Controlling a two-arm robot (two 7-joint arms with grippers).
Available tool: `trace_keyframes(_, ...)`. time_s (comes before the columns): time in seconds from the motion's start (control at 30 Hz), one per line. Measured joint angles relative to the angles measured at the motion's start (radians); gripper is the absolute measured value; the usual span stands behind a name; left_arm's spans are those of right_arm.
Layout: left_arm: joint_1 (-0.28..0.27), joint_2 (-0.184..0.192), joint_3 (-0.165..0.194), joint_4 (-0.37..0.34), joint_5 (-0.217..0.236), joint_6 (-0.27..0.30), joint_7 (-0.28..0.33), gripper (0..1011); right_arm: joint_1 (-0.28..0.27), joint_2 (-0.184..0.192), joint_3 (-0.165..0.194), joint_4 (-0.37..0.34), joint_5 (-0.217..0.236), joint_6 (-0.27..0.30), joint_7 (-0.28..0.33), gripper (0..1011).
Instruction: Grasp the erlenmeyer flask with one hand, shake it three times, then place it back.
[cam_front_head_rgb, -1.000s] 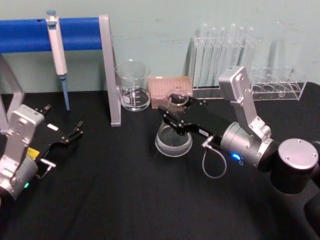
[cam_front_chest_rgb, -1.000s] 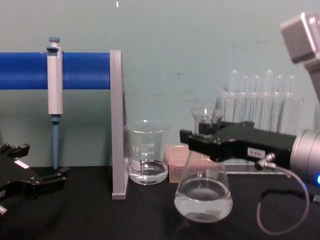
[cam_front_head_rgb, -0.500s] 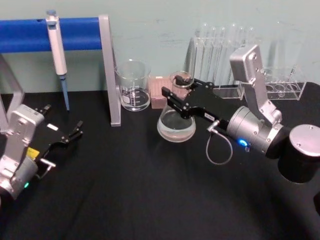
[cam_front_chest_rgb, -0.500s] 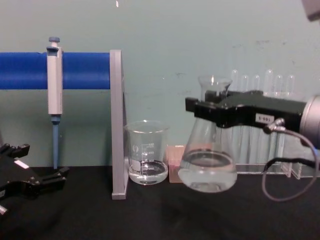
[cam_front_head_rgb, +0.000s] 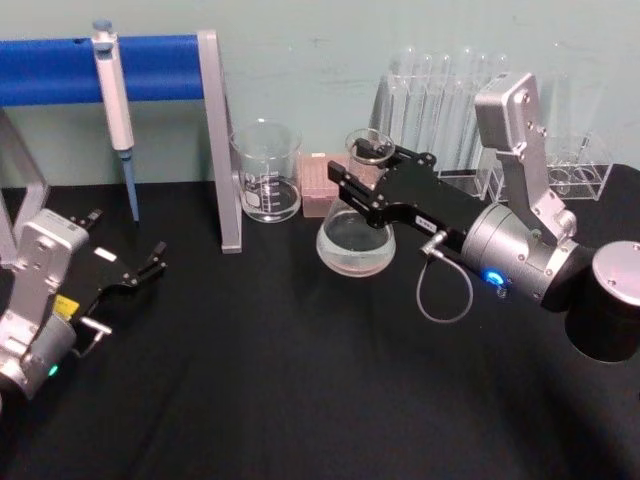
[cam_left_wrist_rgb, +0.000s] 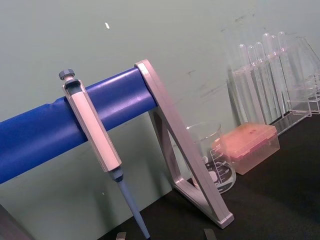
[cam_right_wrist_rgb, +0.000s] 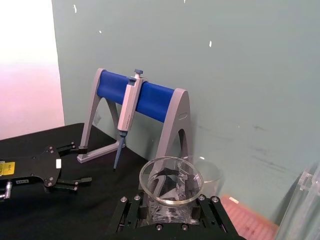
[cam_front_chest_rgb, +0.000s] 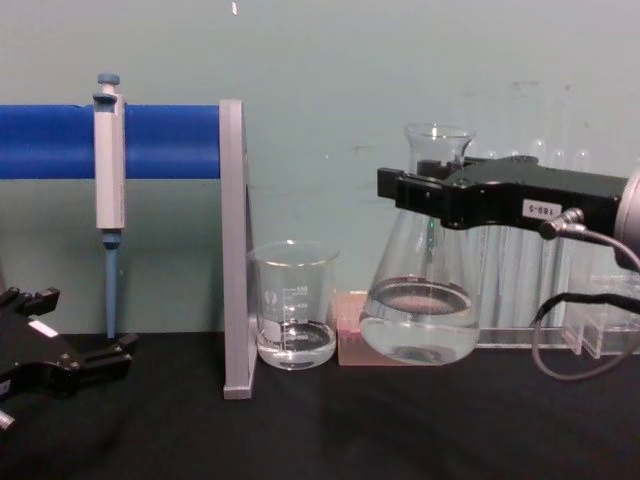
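Note:
The erlenmeyer flask (cam_front_head_rgb: 354, 245) is clear glass with some clear liquid in its wide base. It hangs upright above the black table (cam_front_head_rgb: 260, 380), just in front of the pink box. My right gripper (cam_front_head_rgb: 364, 172) is shut on its neck below the flared rim; in the chest view the flask (cam_front_chest_rgb: 420, 305) is held by the same gripper (cam_front_chest_rgb: 432, 190), which comes in from the right. The right wrist view looks down into the flask's rim (cam_right_wrist_rgb: 171, 181) between the black fingers. My left gripper (cam_front_head_rgb: 140, 268) rests open at the table's left, away from the flask.
A glass beaker (cam_front_head_rgb: 266, 170) stands left of the flask, beside the grey leg of a blue-barred stand (cam_front_head_rgb: 150, 65) that holds a pipette (cam_front_head_rgb: 115, 95). A pink box (cam_front_head_rgb: 316, 180) and a rack of test tubes (cam_front_head_rgb: 440, 90) stand close behind the flask.
The right gripper has raised the flask from the table, up and slightly back towards the rack. The liquid inside has shifted. The left arm has not moved.

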Motion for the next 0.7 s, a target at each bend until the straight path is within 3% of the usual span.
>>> trace_keyframes(0.7, 0.0, 0.0, 0.0, 0.0, 0.0, 0.0, 0.0, 1001, -0.004, 0.011, -0.02, -0.002, 0.016, 0.007, 0.001, 450)
